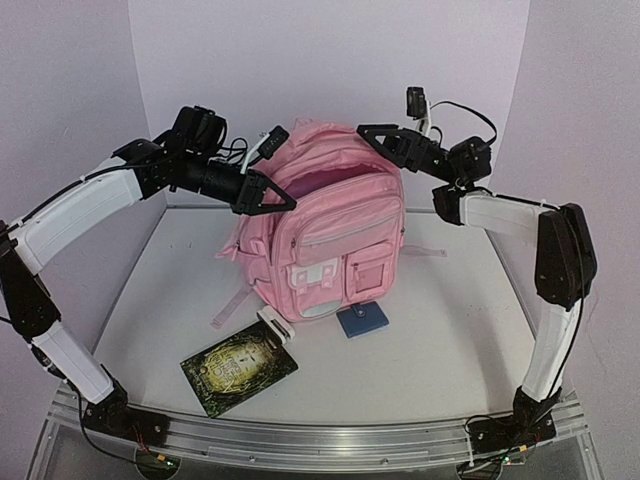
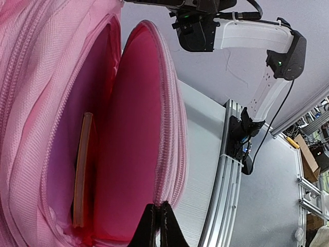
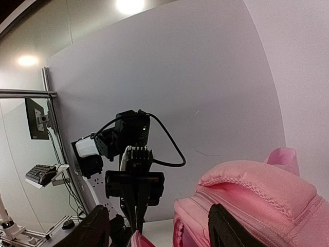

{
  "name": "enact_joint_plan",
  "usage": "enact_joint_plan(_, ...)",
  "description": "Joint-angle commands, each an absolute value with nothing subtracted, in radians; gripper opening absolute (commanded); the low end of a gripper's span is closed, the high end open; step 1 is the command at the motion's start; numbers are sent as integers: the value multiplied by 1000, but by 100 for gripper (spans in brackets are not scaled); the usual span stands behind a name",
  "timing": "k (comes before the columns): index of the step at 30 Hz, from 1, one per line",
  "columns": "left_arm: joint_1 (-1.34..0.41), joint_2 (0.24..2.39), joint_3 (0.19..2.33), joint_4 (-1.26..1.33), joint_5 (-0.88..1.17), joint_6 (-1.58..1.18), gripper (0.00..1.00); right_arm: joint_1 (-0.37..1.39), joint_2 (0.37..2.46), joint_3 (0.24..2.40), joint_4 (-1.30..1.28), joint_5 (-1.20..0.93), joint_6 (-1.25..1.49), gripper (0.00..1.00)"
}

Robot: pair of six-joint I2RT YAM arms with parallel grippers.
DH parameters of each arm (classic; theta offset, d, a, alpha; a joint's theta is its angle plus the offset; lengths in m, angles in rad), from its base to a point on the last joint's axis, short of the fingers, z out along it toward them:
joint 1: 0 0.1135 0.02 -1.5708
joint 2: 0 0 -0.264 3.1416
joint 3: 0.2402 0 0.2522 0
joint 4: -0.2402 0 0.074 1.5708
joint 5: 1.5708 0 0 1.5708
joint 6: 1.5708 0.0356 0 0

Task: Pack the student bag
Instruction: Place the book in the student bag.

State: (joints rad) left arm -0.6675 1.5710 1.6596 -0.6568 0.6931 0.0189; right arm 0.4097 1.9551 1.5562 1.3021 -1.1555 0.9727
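At the student bag's (image 1: 335,250) open rim, the left gripper (image 1: 285,200) pinches its edge while the right gripper (image 1: 372,140) hangs spread.

Bright, even light fills the top view; the student bag (image 1: 330,240) casts a soft shadow on the counter (image 1: 450,340). In the right wrist view, two ceiling lamps (image 3: 129,5) glare at the upper left and straight edges bow. The left wrist view dims at the lower left.

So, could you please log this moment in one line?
left gripper: shut on large pink fabric backpack; right gripper: open, empty; thin book inside
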Motion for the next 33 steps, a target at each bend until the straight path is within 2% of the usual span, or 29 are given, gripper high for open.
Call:
enact_joint_plan(1, -652, 1516, 1631, -648, 615, -32, 18, 396, 1858, 1518, 1401, -1100, 986, 69)
enact_joint_plan(4, -644, 1472, 1575, -627, 582, -56, 46, 389, 1790, 1453, 1356, -1053, 961, 73)
enact_joint_plan(6, -627, 1425, 1522, -600, 568, -85, 60, 388, 1713, 1404, 1220, -1009, 866, 75)
enact_joint_plan(10, -580, 1338, 1425, -558, 594, -153, 74, 387, 1542, 1329, 764, -854, 574, 80)
enact_joint_plan(15, -544, 1263, 1294, -516, 544, -247, 78, 388, 1354, 1268, 372, -609, 393, 83)
enact_joint_plan(20, -538, 1168, 1057, -397, 406, -419, 79, 405, 1179, 1123, 157, -388, 437, 83)
enact_joint_plan(28, -537, 1027, 714, -296, 229, -639, 80, 552, 1016, 863, 35, -240, 643, 80)
enact_joint_plan(33, -537, 1091, 581, -236, 260, -708, 77, 640, 963, 682, 110, -218, 831, 77)
